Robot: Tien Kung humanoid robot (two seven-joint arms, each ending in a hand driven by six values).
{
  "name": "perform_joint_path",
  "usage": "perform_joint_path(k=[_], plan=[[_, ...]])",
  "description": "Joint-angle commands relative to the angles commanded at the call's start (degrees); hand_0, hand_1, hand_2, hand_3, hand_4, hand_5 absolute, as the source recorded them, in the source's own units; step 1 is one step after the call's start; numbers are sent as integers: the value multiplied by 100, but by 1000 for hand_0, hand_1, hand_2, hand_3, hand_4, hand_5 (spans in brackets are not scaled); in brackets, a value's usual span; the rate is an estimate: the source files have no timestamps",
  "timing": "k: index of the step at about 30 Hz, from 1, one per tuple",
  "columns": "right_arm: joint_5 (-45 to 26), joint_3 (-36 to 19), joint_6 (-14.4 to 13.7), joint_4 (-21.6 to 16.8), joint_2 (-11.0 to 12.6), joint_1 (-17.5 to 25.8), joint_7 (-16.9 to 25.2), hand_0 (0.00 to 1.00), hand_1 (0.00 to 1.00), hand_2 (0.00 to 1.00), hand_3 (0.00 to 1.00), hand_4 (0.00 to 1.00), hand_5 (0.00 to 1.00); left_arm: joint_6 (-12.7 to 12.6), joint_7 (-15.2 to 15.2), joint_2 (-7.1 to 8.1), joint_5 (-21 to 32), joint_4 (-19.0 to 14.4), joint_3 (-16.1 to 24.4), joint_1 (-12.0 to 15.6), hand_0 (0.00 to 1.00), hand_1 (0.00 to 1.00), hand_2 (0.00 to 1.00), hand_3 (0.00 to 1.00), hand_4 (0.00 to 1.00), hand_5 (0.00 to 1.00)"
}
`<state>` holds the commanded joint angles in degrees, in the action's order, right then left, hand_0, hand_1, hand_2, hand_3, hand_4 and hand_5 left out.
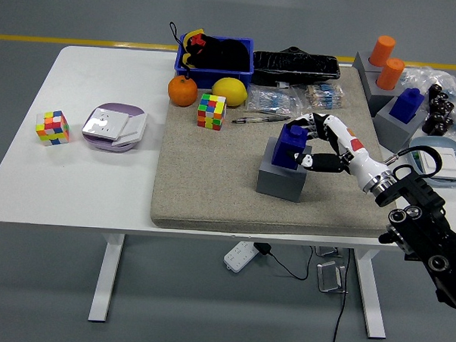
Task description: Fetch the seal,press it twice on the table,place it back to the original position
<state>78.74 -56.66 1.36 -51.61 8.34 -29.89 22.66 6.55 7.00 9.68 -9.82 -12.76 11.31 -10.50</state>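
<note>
A blue seal [291,144] stands upright in the top of a grey block holder [279,178] in the middle of the beige mat [212,193]. My right hand [312,142] comes in from the lower right and is shut on the seal. Its fingers curl over the seal's top right side and its thumb presses against the lower right side. The seal's bottom is hidden inside the holder. My left arm does not appear in the head view.
A second blue seal [406,104] on a grey holder and two orange cylinders [386,62] stand at the right. A colour cube [212,111], pen [260,119], orange [182,91], lemon [230,91] and blue basket [215,55] lie behind. Another cube [53,127] and a purple plate [114,127] sit left.
</note>
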Motion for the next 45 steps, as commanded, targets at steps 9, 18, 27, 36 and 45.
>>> perform_joint_path(k=[9, 18, 27, 36, 45], plan=[[6, -36, 16, -39, 47, -18, 2, 514, 380, 382, 419, 629, 2, -1, 2, 1, 5, 4, -3, 8, 816, 816, 789, 837, 802, 420], [-6, -24, 25, -63, 114, 9, -7, 513, 381, 382, 417, 628, 2, -1, 0, -4, -17, 2, 37, 12, 816, 816, 789, 837, 802, 419], [-14, -40, 19, -81, 162, 25, -16, 513, 380, 382, 419, 630, 2, -1, 0, -1, -18, 5, 29, 16, 816, 816, 789, 837, 802, 420], [15, -8, 20, -72, 132, 39, -17, 514, 380, 382, 419, 631, 2, 0, -2, -2, -28, 2, 34, 17, 816, 816, 789, 837, 802, 420], [0, 35, 44, -46, 87, 35, -23, 514, 380, 382, 420, 632, 2, 1, 2, -4, -13, 3, 11, 23, 816, 816, 789, 837, 802, 419]])
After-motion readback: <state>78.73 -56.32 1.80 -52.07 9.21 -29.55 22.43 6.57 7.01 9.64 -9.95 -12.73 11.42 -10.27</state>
